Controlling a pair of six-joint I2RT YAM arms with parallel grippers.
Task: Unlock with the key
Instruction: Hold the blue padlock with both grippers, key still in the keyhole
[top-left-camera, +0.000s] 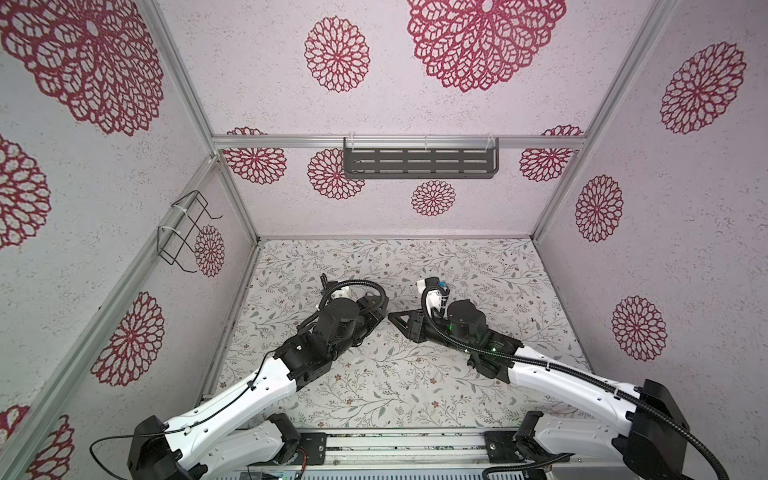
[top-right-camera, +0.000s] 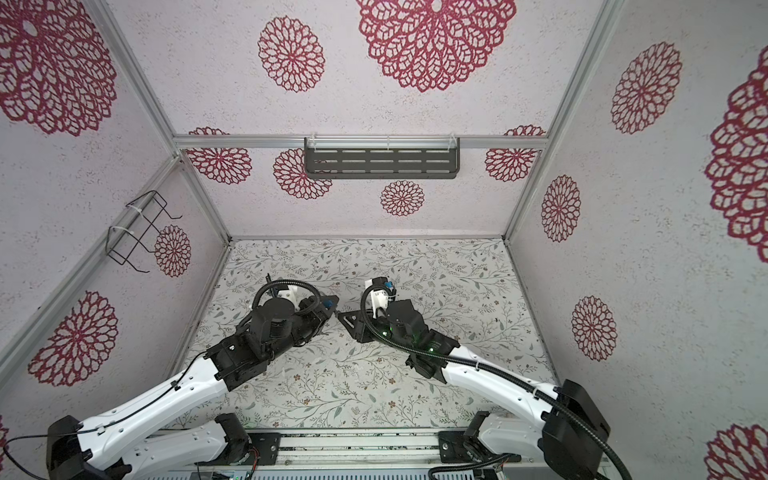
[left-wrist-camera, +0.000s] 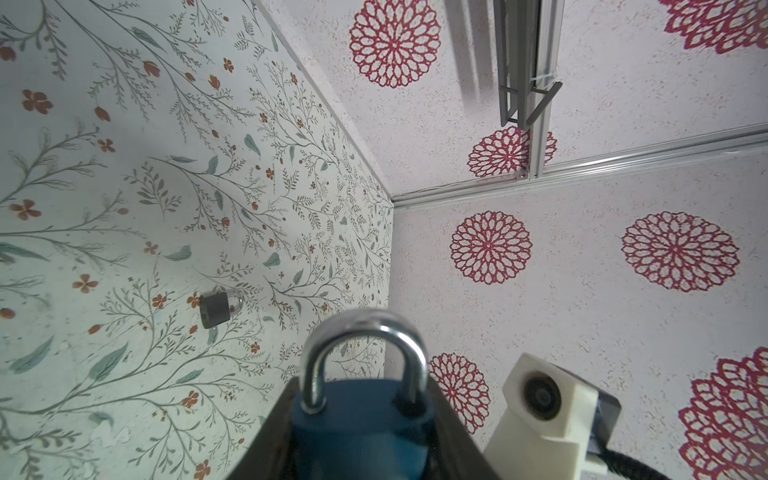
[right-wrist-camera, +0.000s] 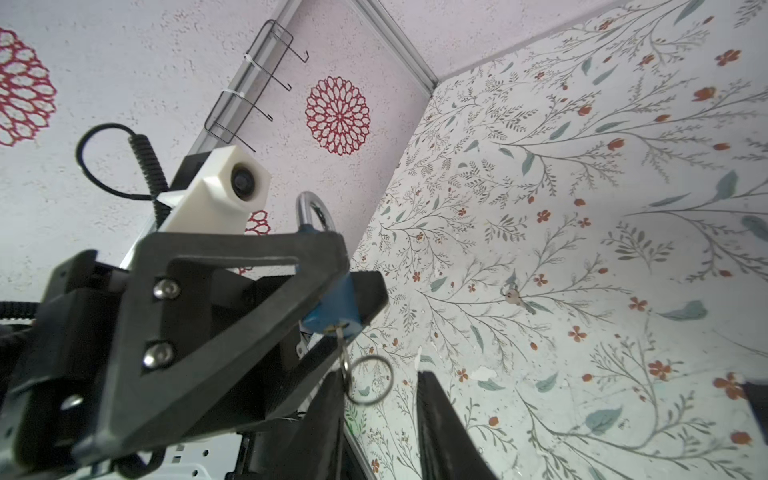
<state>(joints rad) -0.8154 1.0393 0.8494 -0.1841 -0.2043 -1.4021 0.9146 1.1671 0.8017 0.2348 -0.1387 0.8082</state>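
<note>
blue steel-shackled padlock (right-wrist-camera: 332, 307) is clamped by left gripper (left-wrist-camera: 365, 449) — small silver key (right-wrist-camera: 340, 332) is best pinched squarely by the parted right gripper (right-wrist-camera: 380, 415).

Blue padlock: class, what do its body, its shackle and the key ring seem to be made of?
Blue padlock body: likely metal under a matte blue paint or plastic cover; even colour, no strong glare. Shackle: polished steel, it seems; bright mirror highlights. Key ring: thin silvery metal wire, probably steel.
</note>
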